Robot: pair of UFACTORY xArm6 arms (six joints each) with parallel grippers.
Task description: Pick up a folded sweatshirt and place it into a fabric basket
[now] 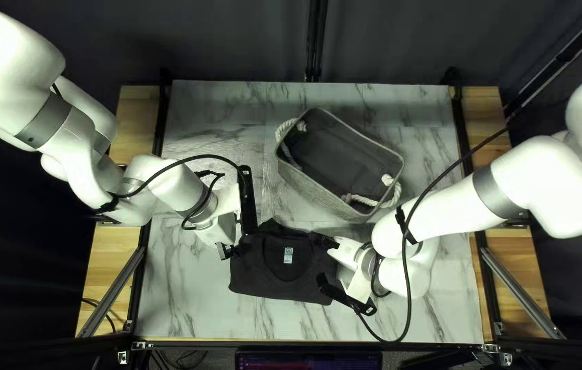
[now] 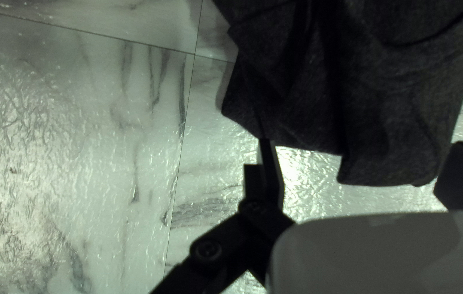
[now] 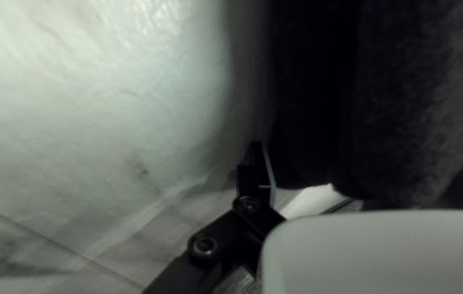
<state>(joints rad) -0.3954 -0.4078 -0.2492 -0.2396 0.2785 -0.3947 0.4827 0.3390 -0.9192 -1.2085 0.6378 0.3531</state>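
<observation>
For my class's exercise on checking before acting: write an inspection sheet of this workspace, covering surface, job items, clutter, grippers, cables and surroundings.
Surface: marble-patterned table.
Sweatshirt: black, folded, on the table between the two grippers.
Basket: grey, open-topped, with rope handles, beyond the sweatshirt.
Clutter: nothing seen.
Left gripper: open, at the sweatshirt's edge.
Right gripper: open, sweatshirt between its fingers.
Cables: black, along both arms; the right arm's cable loops low over the table.
Surroundings: dark curtain behind; screen at the near edge.
</observation>
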